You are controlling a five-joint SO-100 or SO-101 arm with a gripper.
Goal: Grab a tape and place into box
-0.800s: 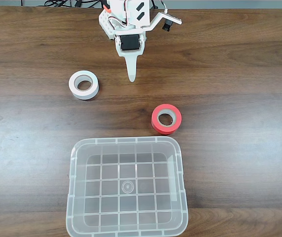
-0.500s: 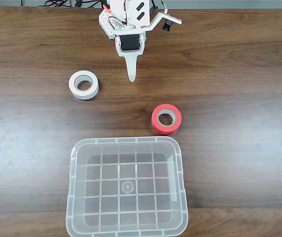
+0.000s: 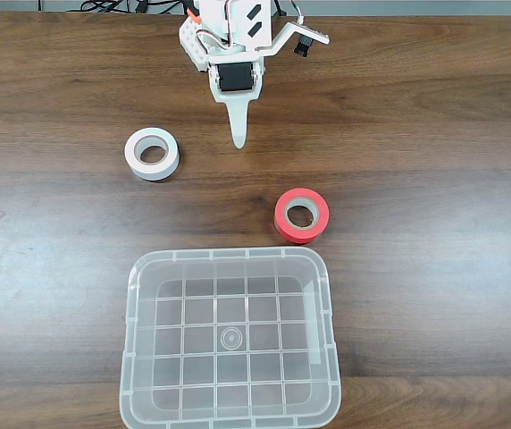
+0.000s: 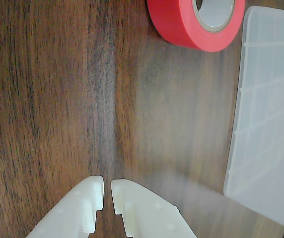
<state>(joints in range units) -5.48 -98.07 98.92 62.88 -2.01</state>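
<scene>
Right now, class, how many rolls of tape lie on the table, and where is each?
2. The white tape lies left of the gripper in the fixed view; the red tape lies just beyond the box's right corner. None appears hidden.

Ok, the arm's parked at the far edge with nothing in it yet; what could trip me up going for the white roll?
1. The wrist view shows the red tape and the box, so aiming by it could lead you to the wrong roll.
2. The end effector is nearly shut; unopened, it would likely push the white tape along the table.
3. The red tape sits close to the box's rim, so a low carry could clip it.
</scene>
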